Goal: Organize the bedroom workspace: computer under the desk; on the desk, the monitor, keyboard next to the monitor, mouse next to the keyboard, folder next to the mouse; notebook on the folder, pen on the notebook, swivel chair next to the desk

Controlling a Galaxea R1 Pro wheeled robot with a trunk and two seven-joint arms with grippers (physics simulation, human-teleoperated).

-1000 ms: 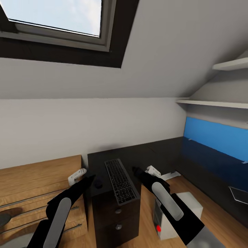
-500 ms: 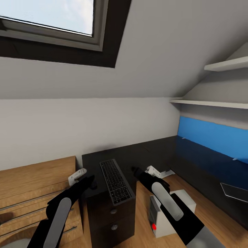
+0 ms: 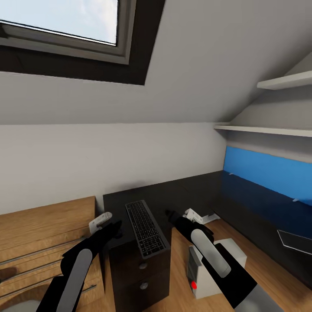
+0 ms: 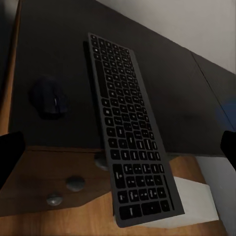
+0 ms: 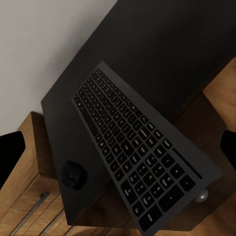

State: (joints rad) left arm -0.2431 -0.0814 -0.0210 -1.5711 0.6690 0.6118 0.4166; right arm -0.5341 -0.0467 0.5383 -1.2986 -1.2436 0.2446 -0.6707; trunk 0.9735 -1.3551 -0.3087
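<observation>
Head view: keyboard (image 3: 146, 228) lying lengthwise on black cabinet (image 3: 134, 264), near end jutting past the front edge above the drawers. Left gripper (image 3: 113, 229) at 9 o'clock of the keyboard, right gripper (image 3: 172, 215) at 3 o'clock, both near, neither touching. Tower (image 3: 213, 268) on floor at 4 o'clock of the cabinet, red light lit. Desk (image 3: 260, 216) with blue back panel joined to the cabinet top at 3 o'clock.

Left wrist view: keyboard (image 4: 130, 128) centred between dark fingertips (image 4: 10, 157) at frame edges; jaws wide apart, empty. Mouse (image 4: 50, 97) just beside the keyboard.

Right wrist view: keyboard (image 5: 140, 160) overhang plain; mouse (image 5: 74, 173) near its far side; jaws spread, empty.

Risks, judged: overhanging end could tip off if nudged from one side; uneven two-sided squeeze could skew or flip it; left fingers could knock the mouse.
</observation>
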